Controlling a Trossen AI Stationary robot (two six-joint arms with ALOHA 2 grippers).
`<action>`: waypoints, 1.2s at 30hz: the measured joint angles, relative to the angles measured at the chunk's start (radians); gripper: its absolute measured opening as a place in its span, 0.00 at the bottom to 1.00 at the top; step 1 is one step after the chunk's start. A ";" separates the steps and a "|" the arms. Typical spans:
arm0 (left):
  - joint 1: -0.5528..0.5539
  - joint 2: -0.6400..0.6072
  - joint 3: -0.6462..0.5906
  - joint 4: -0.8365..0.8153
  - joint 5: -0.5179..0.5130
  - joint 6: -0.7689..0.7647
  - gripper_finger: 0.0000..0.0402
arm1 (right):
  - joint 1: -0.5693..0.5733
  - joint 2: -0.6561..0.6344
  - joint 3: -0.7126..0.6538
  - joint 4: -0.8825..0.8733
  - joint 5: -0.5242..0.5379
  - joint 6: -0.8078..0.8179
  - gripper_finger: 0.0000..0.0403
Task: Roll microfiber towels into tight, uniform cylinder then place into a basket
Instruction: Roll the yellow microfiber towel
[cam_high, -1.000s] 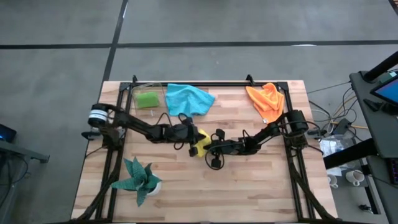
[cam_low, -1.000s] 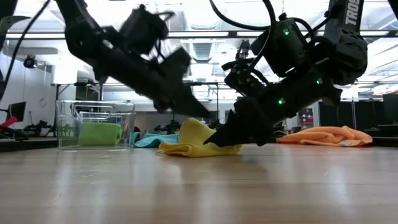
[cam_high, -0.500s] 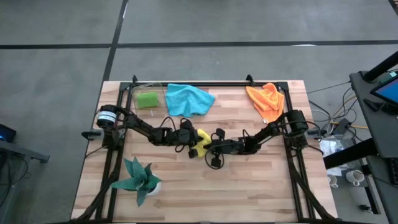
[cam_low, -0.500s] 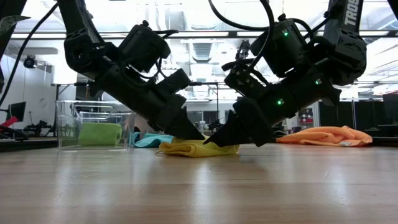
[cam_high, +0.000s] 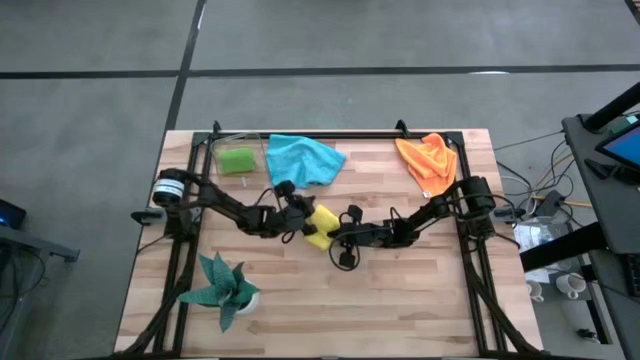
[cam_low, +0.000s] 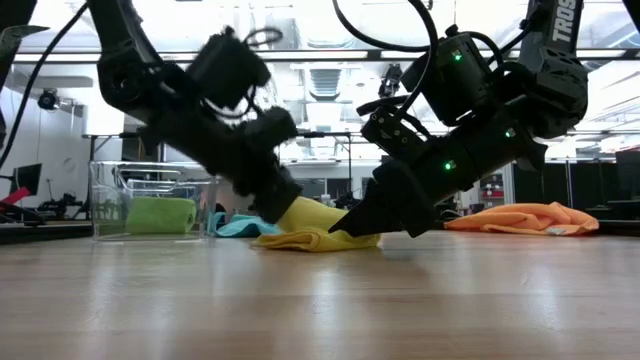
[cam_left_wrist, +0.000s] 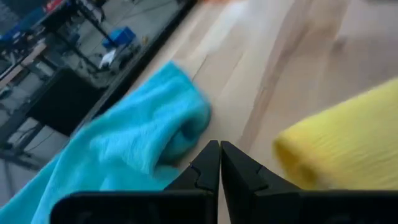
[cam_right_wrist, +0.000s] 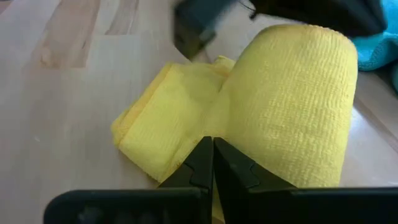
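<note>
A yellow towel (cam_high: 318, 226) lies mid-table, partly rolled: a thick roll (cam_right_wrist: 292, 106) with a flat folded part (cam_right_wrist: 161, 130) beside it. My left gripper (cam_high: 300, 218) is shut beside the roll's left end, with the roll (cam_left_wrist: 348, 137) just off its tips (cam_left_wrist: 219, 149). My right gripper (cam_high: 335, 236) is shut on the towel's right side. A green towel (cam_high: 237, 160) lies rolled inside the clear basket (cam_low: 105, 190) at the far left. A blue towel (cam_high: 303, 160) and an orange towel (cam_high: 430, 163) lie loose on the table's far side. My left gripper is shut next to the roll's end (cam_low: 295, 212); its own wrist view shows bare wood between fingertips and roll, so I cannot tell whether it touches. My right gripper presses its shut fingertips (cam_right_wrist: 211, 155) down on the yellow towel where the flat folded part meets the roll (cam_right_wrist: 214, 124). It comes slanting down from the table's right. The towel rests on the table.
A black metal frame (cam_high: 330, 134) runs along the table's far edge and down both sides. A teal spiky plant in a white pot (cam_high: 222, 288) stands near the front left. Bare wood lies along the near side of the table.
My left gripper has sunk a little and rolled its wrist at the yellow towel's left side. The towel's raised part still stands up, and its left part now stands as a thicker, more even roll. My right gripper has stayed put on the towel.
</note>
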 joint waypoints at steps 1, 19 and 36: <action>-0.007 -0.012 0.000 0.004 0.001 0.000 0.00 | 0.000 0.000 0.000 0.000 0.000 0.000 0.02; -0.024 0.101 0.061 0.212 0.404 -0.104 0.00 | 0.001 0.001 0.000 0.005 -0.004 0.003 0.02; 0.023 0.141 0.075 0.049 0.162 -0.022 0.00 | 0.001 0.001 0.001 0.006 -0.004 0.003 0.02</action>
